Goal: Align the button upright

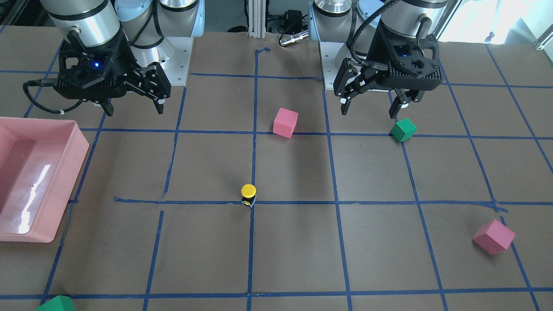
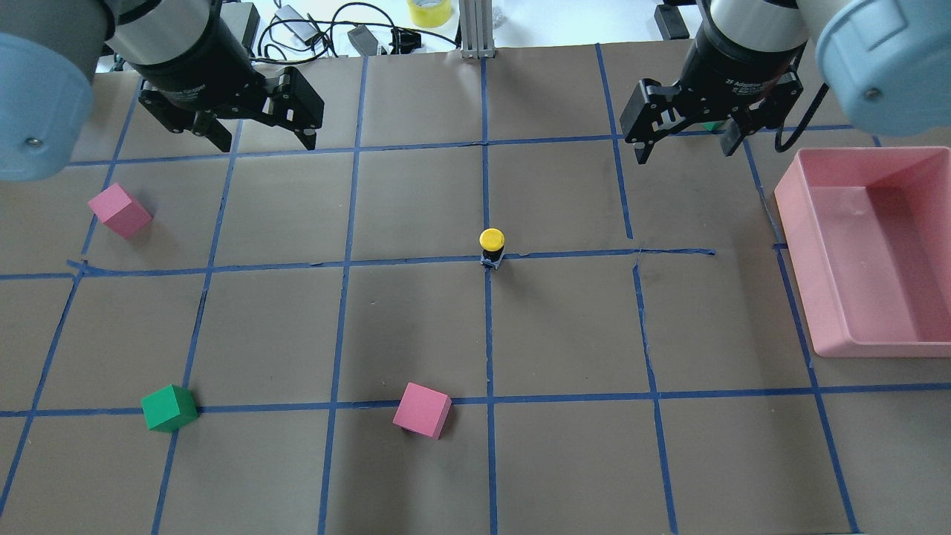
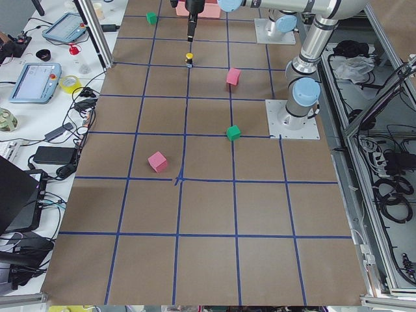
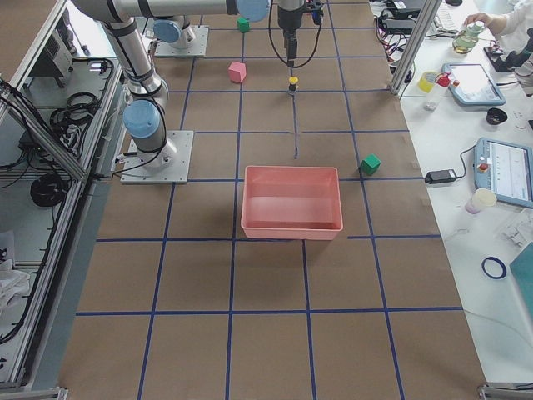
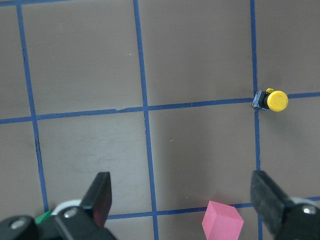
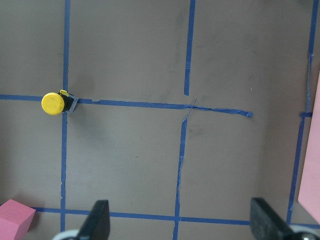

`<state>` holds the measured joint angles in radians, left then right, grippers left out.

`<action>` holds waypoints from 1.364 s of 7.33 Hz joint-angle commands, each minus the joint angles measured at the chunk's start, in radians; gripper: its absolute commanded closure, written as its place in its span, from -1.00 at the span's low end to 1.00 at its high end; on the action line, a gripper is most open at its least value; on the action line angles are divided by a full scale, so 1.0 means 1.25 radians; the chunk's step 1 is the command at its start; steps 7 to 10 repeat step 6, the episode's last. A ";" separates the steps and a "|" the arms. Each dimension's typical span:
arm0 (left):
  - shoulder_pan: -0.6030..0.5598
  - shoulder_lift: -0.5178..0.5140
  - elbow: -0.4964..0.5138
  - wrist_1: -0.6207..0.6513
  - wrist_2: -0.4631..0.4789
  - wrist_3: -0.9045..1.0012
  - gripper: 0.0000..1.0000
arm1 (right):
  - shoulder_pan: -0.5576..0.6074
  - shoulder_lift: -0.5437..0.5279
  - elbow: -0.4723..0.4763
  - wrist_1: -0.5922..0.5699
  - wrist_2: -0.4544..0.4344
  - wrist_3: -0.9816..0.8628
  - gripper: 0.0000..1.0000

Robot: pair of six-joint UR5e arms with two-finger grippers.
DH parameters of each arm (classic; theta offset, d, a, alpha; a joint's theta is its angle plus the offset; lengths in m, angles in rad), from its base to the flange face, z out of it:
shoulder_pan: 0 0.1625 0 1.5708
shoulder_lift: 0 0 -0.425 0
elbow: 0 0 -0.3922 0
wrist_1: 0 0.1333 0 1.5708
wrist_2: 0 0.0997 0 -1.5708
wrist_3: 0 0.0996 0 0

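Note:
The button (image 1: 248,195) is tiny, with a round yellow cap on top of a black body. It stands upright on a blue tape crossing in the middle of the table (image 2: 492,247). It also shows in the left wrist view (image 5: 272,100) and the right wrist view (image 6: 55,103). My left gripper (image 2: 264,137) is open and empty, held above the table well to the button's left (image 1: 370,110). My right gripper (image 2: 685,148) is open and empty, held above the table to the button's right (image 1: 135,109). Neither gripper touches anything.
A pink tray (image 2: 799,245) stands at the table's right side (image 1: 71,185). Two pink foam cubes (image 2: 422,410) (image 2: 119,210) and a green cube (image 2: 169,408) lie on the left half. Another green cube (image 1: 56,304) lies toward the far edge near the tray.

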<state>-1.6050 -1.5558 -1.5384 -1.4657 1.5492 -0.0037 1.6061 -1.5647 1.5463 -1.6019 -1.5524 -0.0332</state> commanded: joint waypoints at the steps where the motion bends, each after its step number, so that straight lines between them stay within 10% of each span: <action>1: 0.010 0.005 -0.004 -0.003 0.000 -0.001 -1.00 | 0.000 0.000 0.000 0.000 0.000 0.000 -1.00; 10: 0.010 0.014 -0.012 -0.009 0.005 0.021 -1.00 | 0.000 0.000 0.000 0.000 0.000 -0.002 -1.00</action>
